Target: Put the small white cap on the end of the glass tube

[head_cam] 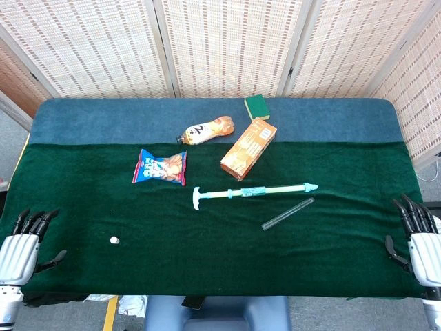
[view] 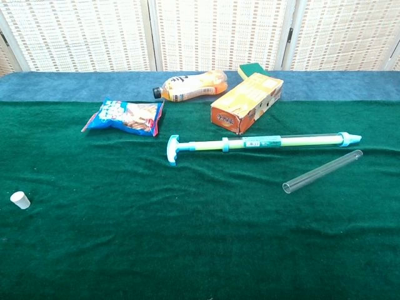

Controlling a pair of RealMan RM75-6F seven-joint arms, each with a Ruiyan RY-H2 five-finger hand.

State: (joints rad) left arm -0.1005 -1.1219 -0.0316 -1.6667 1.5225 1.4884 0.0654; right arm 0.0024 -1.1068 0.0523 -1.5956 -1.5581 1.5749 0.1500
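A blue snack bag [head_cam: 160, 167], an orange bottle [head_cam: 204, 130], an orange carton [head_cam: 249, 148], a green sponge [head_cam: 257, 106] and a long syringe-like pump [head_cam: 251, 192] are lying on the table.

You see a dark green cloth [head_cam: 207, 255] covering most of the table, with a blue-grey strip [head_cam: 103, 121] along its far edge. The small cap [view: 20, 200] near the left edge is plain white. The glass tube [view: 322, 170] is clear. The long syringe-like pump [view: 262, 143] is pale green and yellow with teal ends. The carton [view: 245, 102] is orange with a white label patch, and the bottle [view: 190, 86] beside it is orange with a dark cap. The snack bag [view: 124, 117] is blue with red and white print. The sponge [head_cam: 258, 106] at the far edge is green over yellow. Both hands [head_cam: 19, 249] [head_cam: 422, 245] are silver-white with black fingers. The screens [head_cam: 227, 41] behind are cream lattice in pale frames.
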